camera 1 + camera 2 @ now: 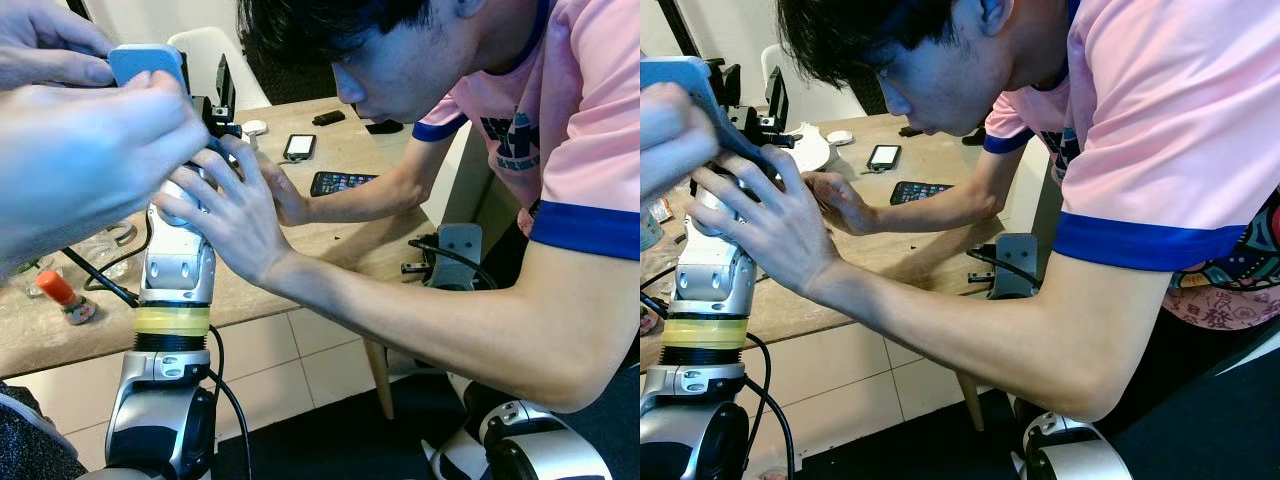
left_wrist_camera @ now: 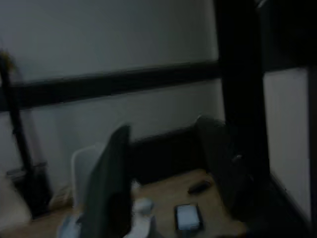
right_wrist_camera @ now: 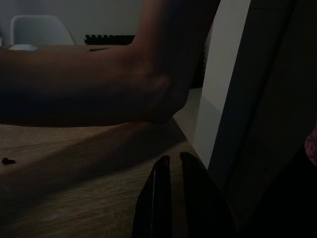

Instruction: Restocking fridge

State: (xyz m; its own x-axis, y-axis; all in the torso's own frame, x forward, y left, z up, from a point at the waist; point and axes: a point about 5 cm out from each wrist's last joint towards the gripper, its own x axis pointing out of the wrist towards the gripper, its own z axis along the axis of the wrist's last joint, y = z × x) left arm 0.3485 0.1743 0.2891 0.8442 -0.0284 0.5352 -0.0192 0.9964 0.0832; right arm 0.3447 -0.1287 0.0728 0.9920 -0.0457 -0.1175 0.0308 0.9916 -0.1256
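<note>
Our left arm [image 1: 177, 265] is raised over the table [image 1: 340, 235] so a person's hand [image 1: 225, 205] can work at its wrist. The left gripper [image 2: 163, 173] stands spread; the right gripper [image 3: 171, 171], idle by the table, is nearly pressed together. We judge restocking has not begun.

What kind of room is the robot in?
Probably a workroom or dining corner in a home, not at a fridge. There is a wooden table with two phones on it, a white chair behind, and a person's hand on the robot's raised left arm.

Print on pink shirt [image 1: 1200, 110] illegible; no other text.
</note>
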